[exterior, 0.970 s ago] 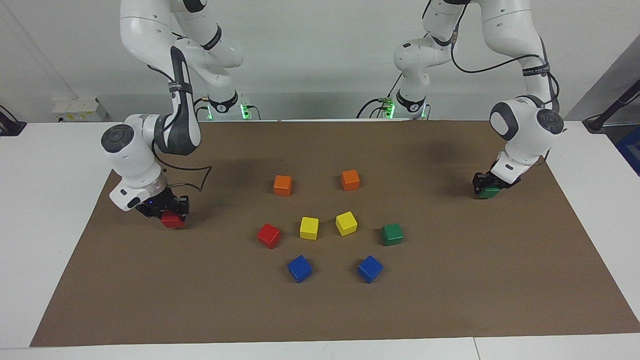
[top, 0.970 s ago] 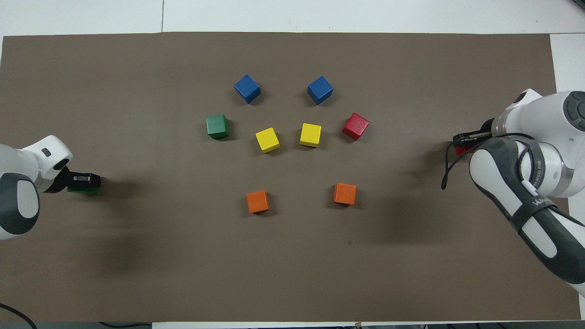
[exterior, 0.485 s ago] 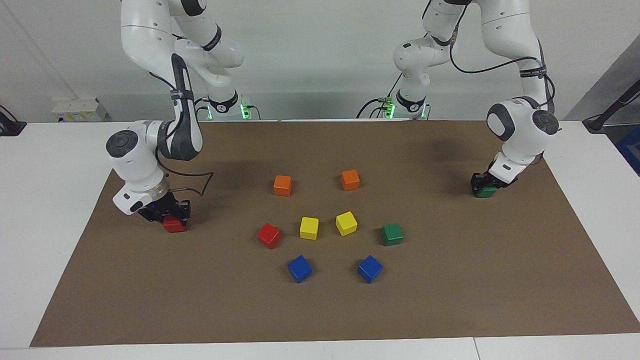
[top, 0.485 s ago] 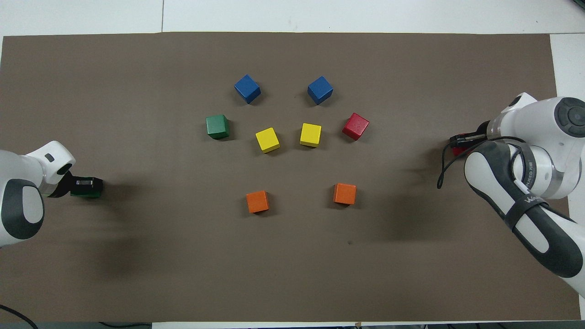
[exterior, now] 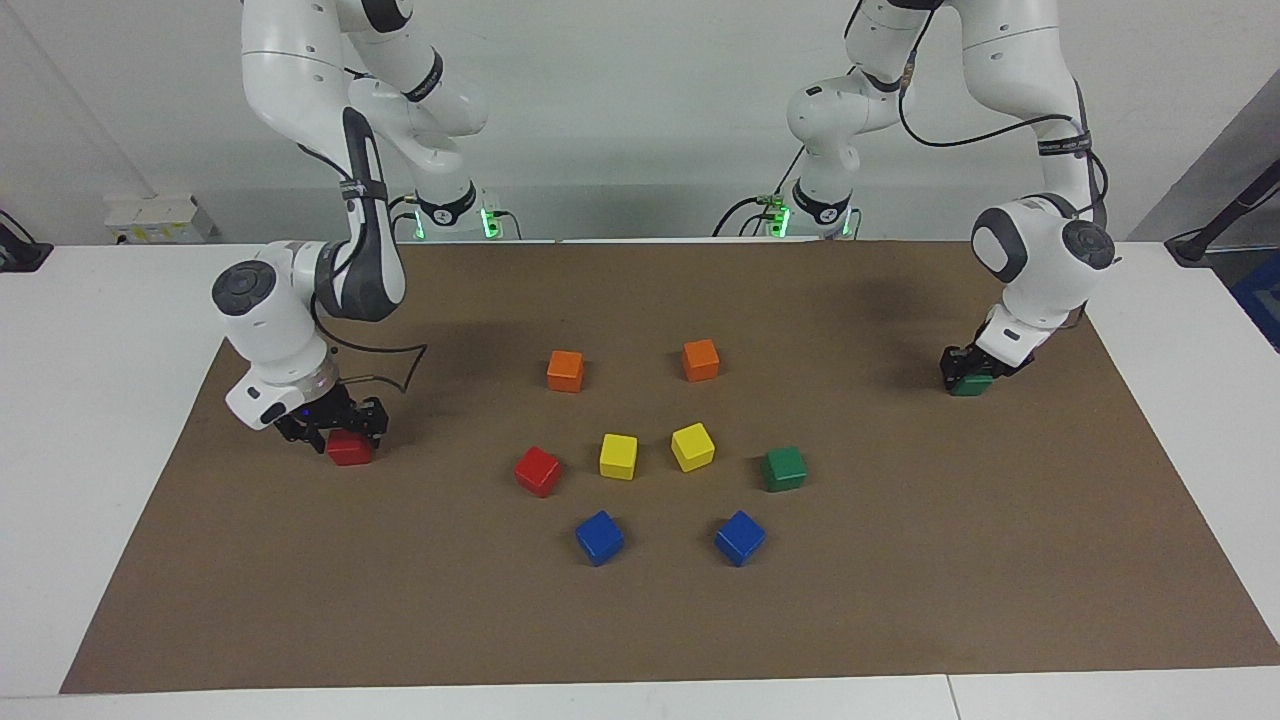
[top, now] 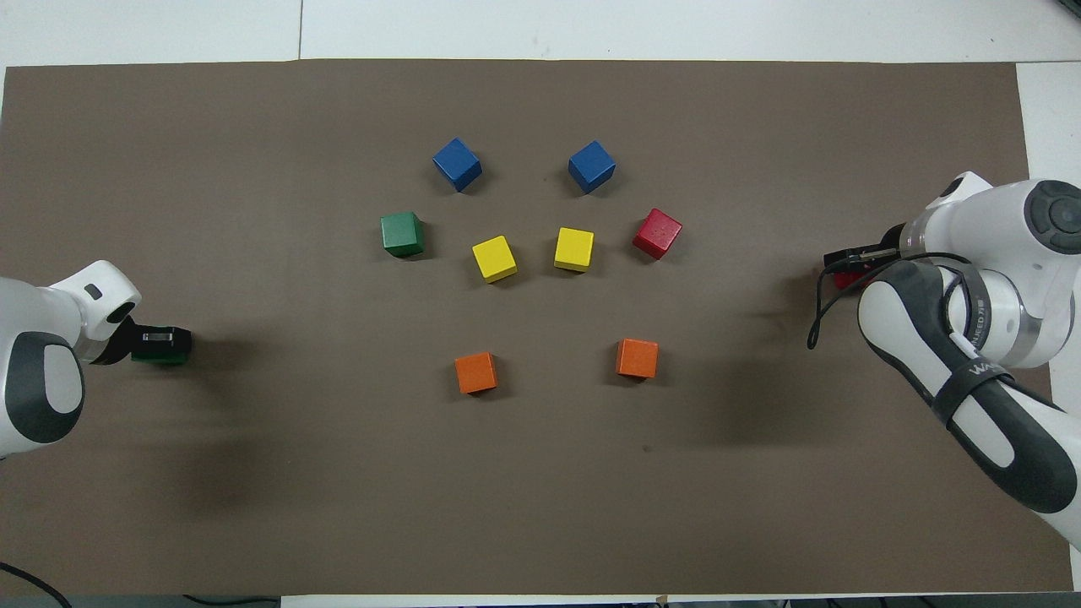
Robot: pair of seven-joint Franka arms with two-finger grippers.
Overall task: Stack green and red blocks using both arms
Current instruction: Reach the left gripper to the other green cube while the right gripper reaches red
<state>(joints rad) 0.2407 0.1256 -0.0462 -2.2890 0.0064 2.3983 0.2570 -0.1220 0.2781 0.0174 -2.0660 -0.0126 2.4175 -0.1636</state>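
The left tool [exterior: 972, 368] sits low over the outer green block [exterior: 970, 386] at the left arm's end of the brown mat [exterior: 900, 600], and it clamps the block. The right tool [exterior: 335, 425] stands wide just above the outer red block [exterior: 349, 449], which rests on the mat at the right arm's end. The middle green block [exterior: 784, 468] and middle red block [exterior: 537, 470] lie mid-mat, two yellow blocks [exterior: 618, 455] between them.
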